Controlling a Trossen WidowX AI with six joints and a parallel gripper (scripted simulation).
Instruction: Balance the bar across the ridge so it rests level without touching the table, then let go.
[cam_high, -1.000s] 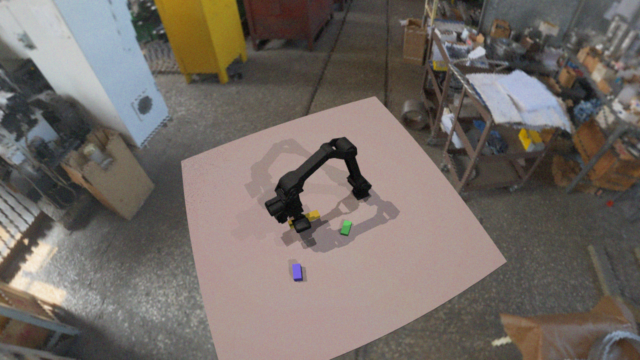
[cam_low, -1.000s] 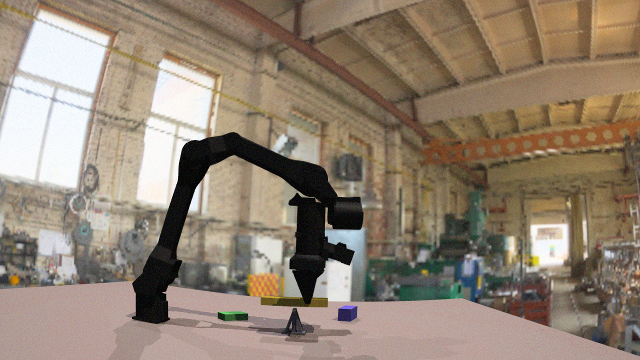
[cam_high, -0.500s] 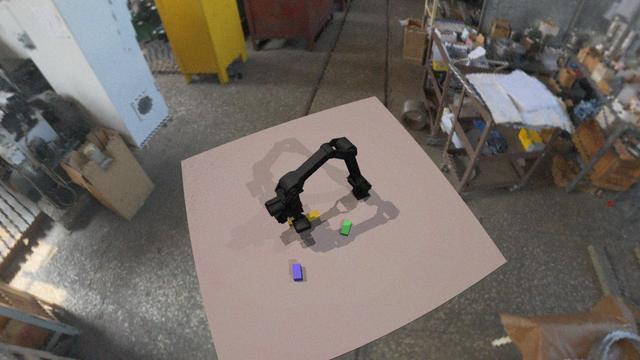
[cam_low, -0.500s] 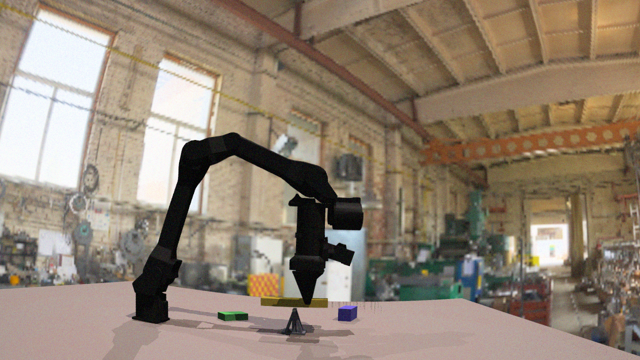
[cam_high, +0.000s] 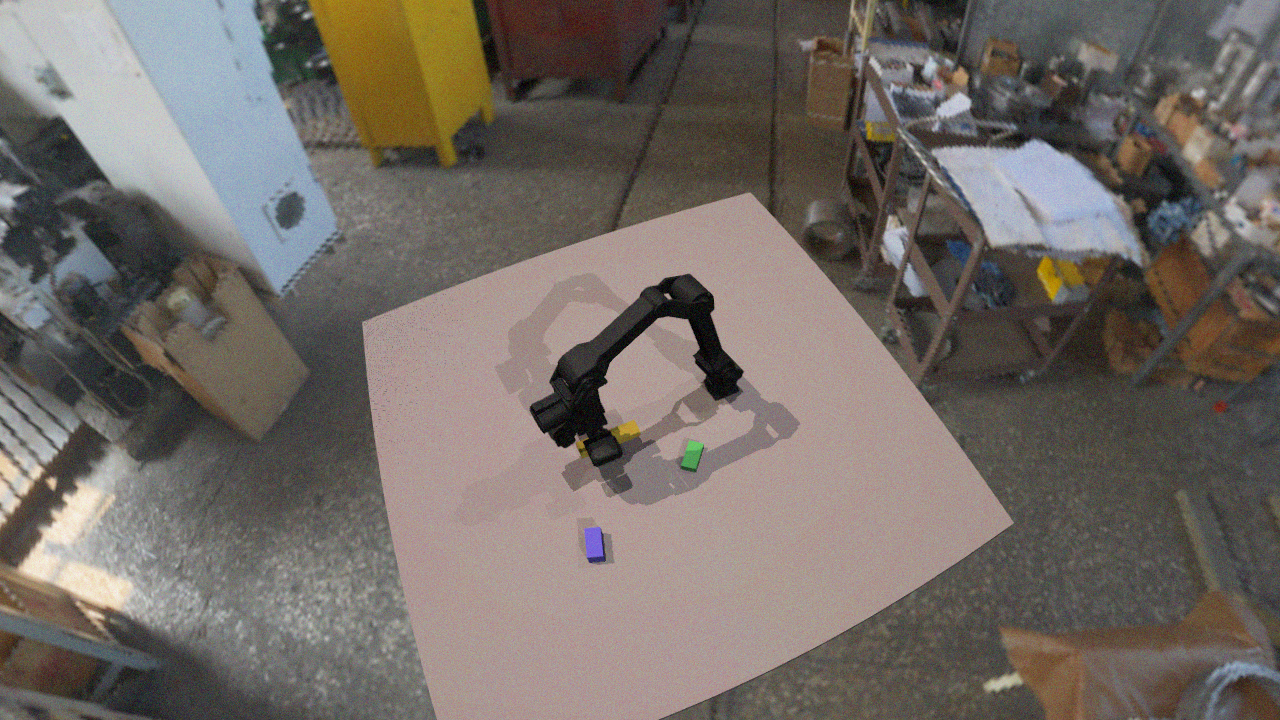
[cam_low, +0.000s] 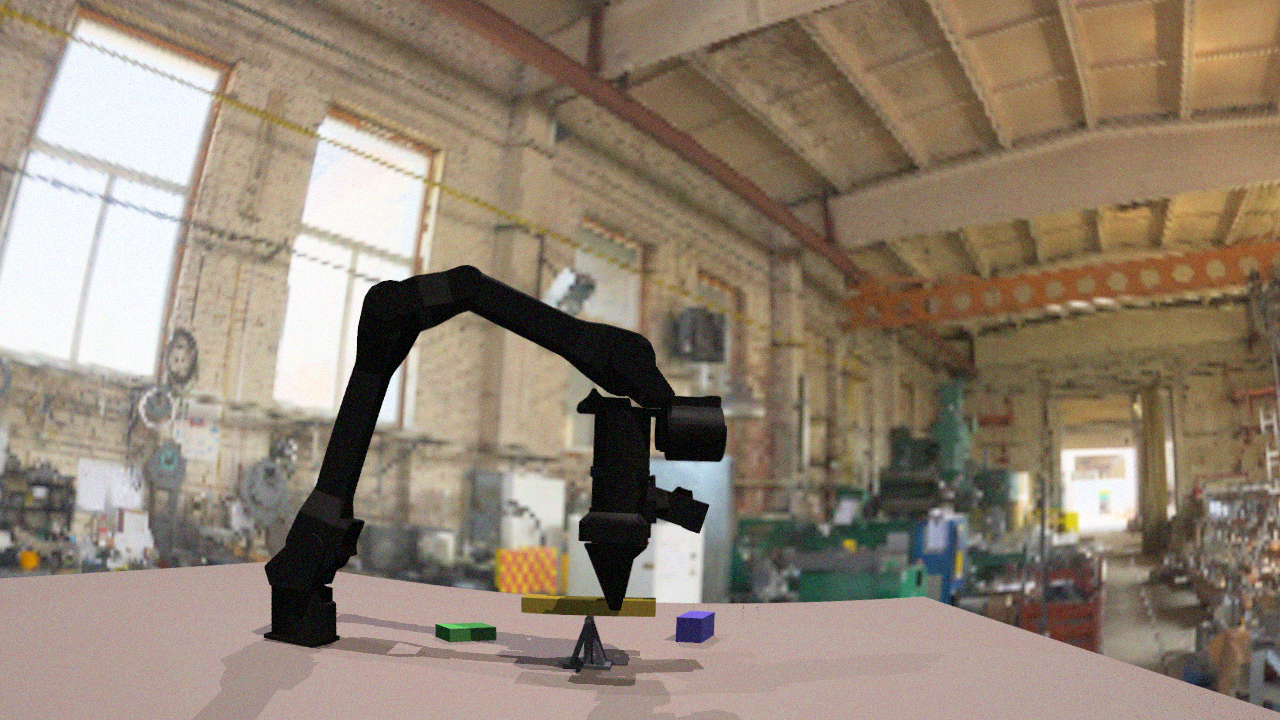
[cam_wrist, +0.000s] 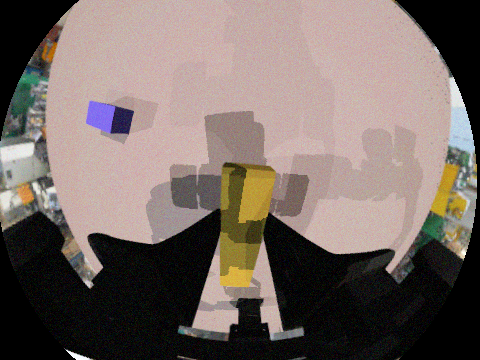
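A long yellow bar (cam_high: 630, 430) (cam_low: 554, 605) (cam_wrist: 256, 195) is held nearly level in my gripper (cam_low: 615, 607) (cam_wrist: 243, 215), which is shut on it right of its middle in the exterior view. A small dark grey ridge (cam_low: 589, 644) stands on the table (cam_high: 716, 591) (cam_low: 805, 653) under the bar's middle part. The bar's underside is at or just above the ridge's top; I cannot tell if they touch. Both ends of the bar are off the table. In the top view the arm hides the ridge and part of the bar.
A green block (cam_high: 691, 454) (cam_low: 465, 632) lies on the table on the arm base's side of the ridge. A violet block (cam_high: 594, 543) (cam_low: 695, 626) (cam_wrist: 108, 118) lies beyond the bar's other end. The arm's base (cam_high: 721, 376) (cam_low: 304, 616) stands at the left in the exterior view.
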